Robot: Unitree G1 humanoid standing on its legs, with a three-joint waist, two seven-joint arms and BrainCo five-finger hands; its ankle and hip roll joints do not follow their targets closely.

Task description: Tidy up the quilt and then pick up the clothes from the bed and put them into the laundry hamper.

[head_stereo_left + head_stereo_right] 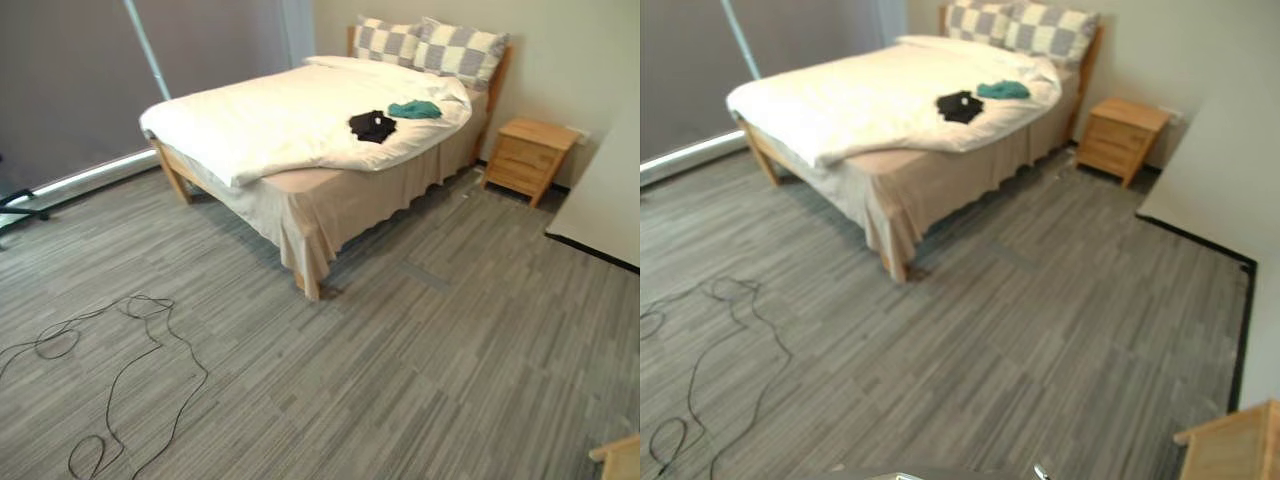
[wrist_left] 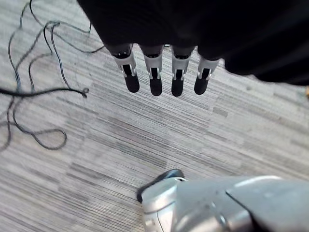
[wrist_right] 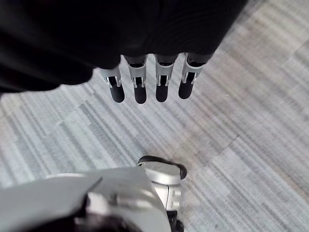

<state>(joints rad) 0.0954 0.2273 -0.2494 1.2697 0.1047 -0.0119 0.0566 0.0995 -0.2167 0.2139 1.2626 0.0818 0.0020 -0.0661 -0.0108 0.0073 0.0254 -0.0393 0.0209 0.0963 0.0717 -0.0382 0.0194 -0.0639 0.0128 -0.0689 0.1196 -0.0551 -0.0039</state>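
Left hand [image 2: 164, 77]: fingers straight and relaxed, holding nothing, over the grey striped floor [image 1: 400, 380]
Right hand [image 3: 149, 82]: fingers straight, holding nothing, over the same floor
Wooden bed [image 1: 300, 215]: upper centre, rumpled white quilt [image 1: 280, 120] spread across it
Black garment [image 1: 372, 126]: on the quilt, right of centre
Teal garment [image 1: 415, 109]: just beyond the black one, near two grey-checked pillows [image 1: 430, 45]
Light wooden nightstand [image 1: 528, 157]: upper right, beside the bed

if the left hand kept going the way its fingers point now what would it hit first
Most likely the grey floor. The left hand hangs open with straight fingers aimed down at it, nothing in between, as far as its wrist view shows.
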